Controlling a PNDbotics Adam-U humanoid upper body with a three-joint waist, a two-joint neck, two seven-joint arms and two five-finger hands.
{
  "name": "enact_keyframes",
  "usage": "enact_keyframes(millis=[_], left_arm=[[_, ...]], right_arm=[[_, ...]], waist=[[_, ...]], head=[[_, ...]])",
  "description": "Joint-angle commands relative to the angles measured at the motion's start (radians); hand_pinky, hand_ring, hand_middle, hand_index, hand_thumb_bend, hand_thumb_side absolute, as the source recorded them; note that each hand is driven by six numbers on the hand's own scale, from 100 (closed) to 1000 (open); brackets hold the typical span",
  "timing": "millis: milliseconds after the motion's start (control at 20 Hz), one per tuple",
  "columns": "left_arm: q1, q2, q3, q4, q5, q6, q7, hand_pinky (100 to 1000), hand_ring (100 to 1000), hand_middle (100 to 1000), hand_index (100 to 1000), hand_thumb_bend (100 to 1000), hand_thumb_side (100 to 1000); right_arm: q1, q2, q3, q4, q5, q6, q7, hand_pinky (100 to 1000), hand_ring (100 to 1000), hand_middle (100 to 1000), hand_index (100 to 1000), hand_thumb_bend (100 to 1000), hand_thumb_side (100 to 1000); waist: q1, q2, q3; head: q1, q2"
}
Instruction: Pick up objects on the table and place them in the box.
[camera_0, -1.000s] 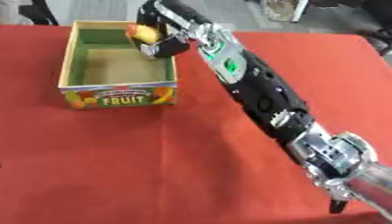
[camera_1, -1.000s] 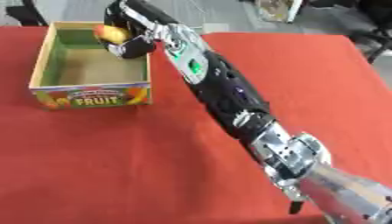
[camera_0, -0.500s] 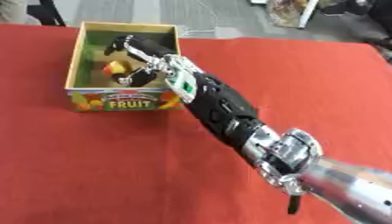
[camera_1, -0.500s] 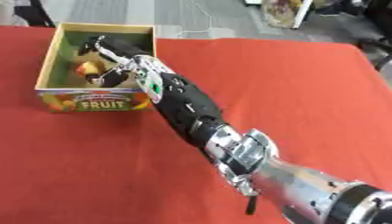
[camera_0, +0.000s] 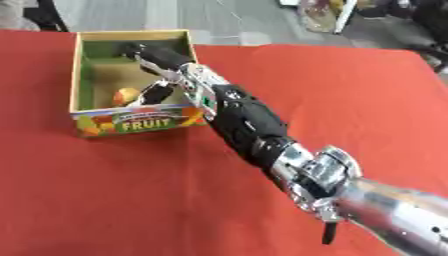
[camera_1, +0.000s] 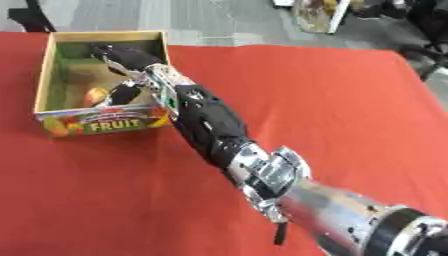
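Since a second ago my right hand (camera_0: 162, 67) has come down from above the far rim into the box (camera_0: 86, 75), and the fruit (camera_0: 126, 95) it was carrying now lies on the box floor. Through the left eye I see a red cloth-covered table (camera_0: 105, 200) filling most of the picture, with grey floor (camera_0: 175, 17) beyond its far edge and some clutter I cannot make out at the upper right. On the left side of the table stands the box, open-topped, green inside, with "FRUIT" printed on its near wall. My right arm (camera_0: 254, 130) runs in from the lower right corner, silver at the base, black along the forearm, and reaches diagonally over the near right corner of the box. The hand is inside, dark fingers (camera_0: 140, 52) stretched toward the far wall, open and holding nothing, while the thumb (camera_0: 156, 93) points down toward the near wall, just beside the yellow and red fruit. Through the right eye the same layout shows shifted left: the box (camera_1: 48, 80) sits near the left edge, the fruit (camera_1: 94, 95) rests against the near wall, and the hand (camera_1: 127, 60) is spread above the floor of the box, its fingers straight
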Motion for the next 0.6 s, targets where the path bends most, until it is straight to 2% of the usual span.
enact_keyframes(millis=[50,100,350,600], left_arm=[[-0.008,0.011,0.008,-0.016,-0.001,0.0,0.006,493,513,526,514,333,369],[-0.006,0.012,0.01,-0.016,-0.002,0.001,0.009,493,513,526,514,334,369],[0.011,0.018,0.027,-0.016,-0.007,0.005,0.026,494,514,526,514,335,370],[0.027,0.026,0.047,-0.017,-0.011,0.008,0.045,494,514,526,514,336,369]], right_arm=[[-0.017,-0.031,0.005,-0.087,-0.044,0.014,-0.047,867,916,863,908,517,412],[-0.015,-0.036,0.014,-0.109,-0.06,0.017,-0.057,814,879,834,883,435,352],[0.011,-0.067,0.043,-0.246,-0.148,0.01,-0.075,769,852,801,864,371,318],[0.101,-0.087,0.048,-0.391,-0.237,0.022,-0.113,712,815,750,837,299,307]], waist=[[0.006,-0.021,-0.011],[0.006,-0.023,-0.019],[0.006,-0.034,-0.081],[0.008,-0.042,-0.151]], head=[[0.012,-0.01],[0.019,-0.01],[0.067,-0.005],[0.121,-0.001]])
